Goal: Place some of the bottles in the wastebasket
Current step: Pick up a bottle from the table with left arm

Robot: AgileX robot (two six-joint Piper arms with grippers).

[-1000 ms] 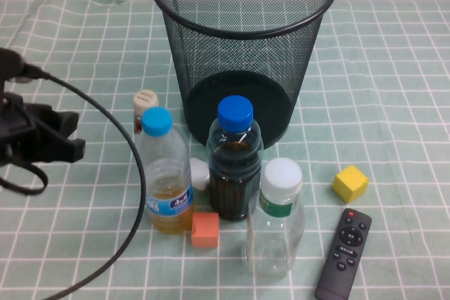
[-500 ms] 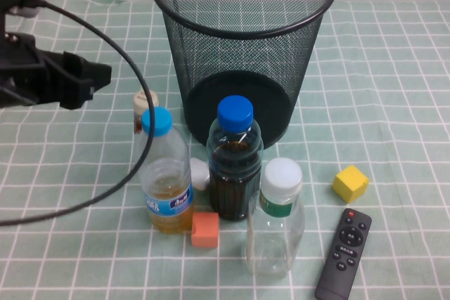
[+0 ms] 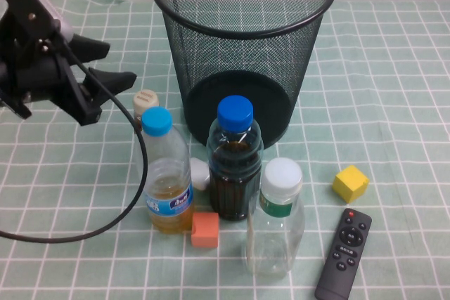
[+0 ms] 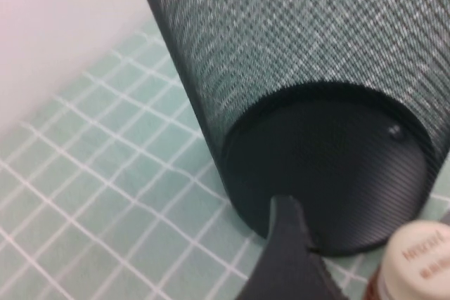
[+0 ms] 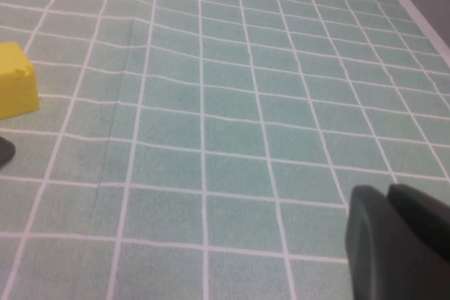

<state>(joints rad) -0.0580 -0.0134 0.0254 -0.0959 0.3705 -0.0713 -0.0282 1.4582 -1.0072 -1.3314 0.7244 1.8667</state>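
The left end effector [image 3: 112, 63] hangs open, empty, near the brownish bottle [image 3: 145, 102], at about 9 o'clock from the wastebasket [image 3: 242, 54]. The right end effector [image 5: 397, 240] looks closed, low over the tabletop [image 5: 211, 124]

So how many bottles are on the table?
4: the brownish bottle left of the wastebasket, then the light-blue-capped bottle, dark bottle and clear bottle in front. None seems hidden.

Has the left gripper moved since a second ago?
Yes. The left gripper, open, has moved up and right toward the wastebasket, now beside the small brownish bottle.
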